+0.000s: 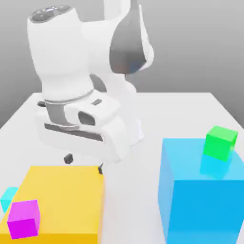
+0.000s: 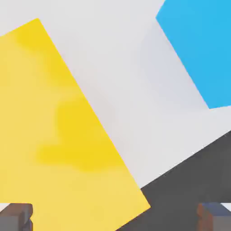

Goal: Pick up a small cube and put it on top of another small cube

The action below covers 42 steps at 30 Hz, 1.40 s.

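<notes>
The small cube (image 1: 6, 198), light cyan, peeks out at the exterior view's left edge, partly hidden behind a big yellow block (image 1: 62, 200). The other small cube (image 1: 220, 142), bright green, rests on top of a huge blue block (image 1: 202, 190) at the exterior view's right. My gripper (image 1: 85, 163) hangs just above the far edge of the yellow block, open, with nothing between its fingertips (image 1: 69, 158). In the hand view the gripper (image 2: 115, 219) shows its fingertips (image 2: 16, 216) far apart over the yellow block (image 2: 58, 135).
A small magenta cube (image 1: 24, 219) sits at the yellow block's front left corner. The white table (image 1: 128, 190) has a free strip between the yellow and blue blocks. The hand view shows the blue block (image 2: 198, 49) and the table's edge with dark floor (image 2: 194, 180) beyond.
</notes>
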Each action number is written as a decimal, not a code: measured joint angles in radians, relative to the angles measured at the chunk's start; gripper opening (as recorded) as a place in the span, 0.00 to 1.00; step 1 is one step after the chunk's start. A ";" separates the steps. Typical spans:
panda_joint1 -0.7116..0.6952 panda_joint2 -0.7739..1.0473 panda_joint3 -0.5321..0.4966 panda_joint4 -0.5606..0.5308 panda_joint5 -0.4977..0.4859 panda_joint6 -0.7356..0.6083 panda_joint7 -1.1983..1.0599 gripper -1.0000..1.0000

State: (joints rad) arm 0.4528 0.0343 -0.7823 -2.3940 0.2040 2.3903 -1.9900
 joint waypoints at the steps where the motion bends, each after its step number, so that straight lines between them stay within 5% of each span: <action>1: -0.022 0.026 -0.012 -0.001 0.027 0.015 0.031 1.00; 8: -0.199 0.245 -0.074 -0.020 0.258 0.151 0.201 1.00; 15: -0.415 0.484 0.172 0.010 0.549 0.327 0.030 1.00; 16: -0.435 0.504 0.197 0.017 0.574 0.339 0.012 0.00; 23: -0.432 0.503 0.194 0.017 0.574 0.337 0.012 0.00; 31: -0.224 0.286 -0.031 -0.018 0.361 0.242 0.283 0.00; 42: 0.152 0.020 -0.048 -0.001 0.025 0.328 0.781 0.00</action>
State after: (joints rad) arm 0.6044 0.0547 -0.8304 -2.3953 0.2290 2.7180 -1.2088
